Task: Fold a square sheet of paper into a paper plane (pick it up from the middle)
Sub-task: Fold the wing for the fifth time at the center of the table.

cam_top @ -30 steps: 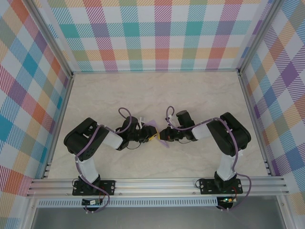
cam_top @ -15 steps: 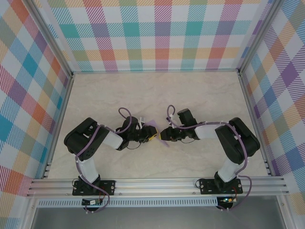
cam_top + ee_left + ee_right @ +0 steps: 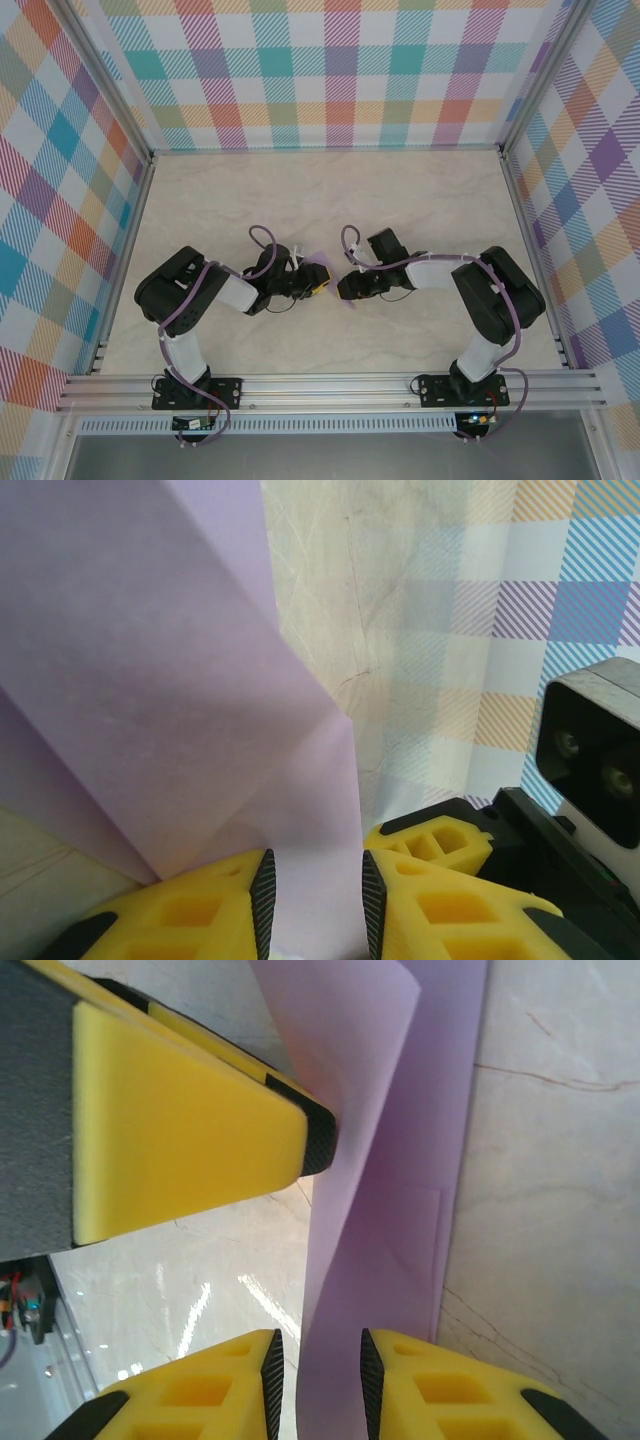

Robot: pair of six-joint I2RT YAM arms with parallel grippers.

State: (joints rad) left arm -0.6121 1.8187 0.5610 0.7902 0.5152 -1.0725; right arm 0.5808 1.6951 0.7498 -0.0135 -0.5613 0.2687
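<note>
Partly folded square sheet of paper [image 3: 150, 680] rises from between the fingers of the left gripper [image 3: 315, 872], which stand narrowly apart with paper filling the gap, grip not discernible. The right gripper [image 3: 322, 1352] straddles the same sheet, fingers narrow, a sliver of table [image 3: 560, 1160] showing beside one pad, so judged loose. The crease would set best with the right pads closed squarely on the fold line while the left steadies the layers; free edges run beyond both fingertips, open table lies behind each wrist, and the checked walls [image 3: 340, 80] stand well apart.

Paper [image 3: 150, 680] above the table [image 3: 300, 200] centre, left jaws at its left, right jaws at its right (tips facing, near)
</note>
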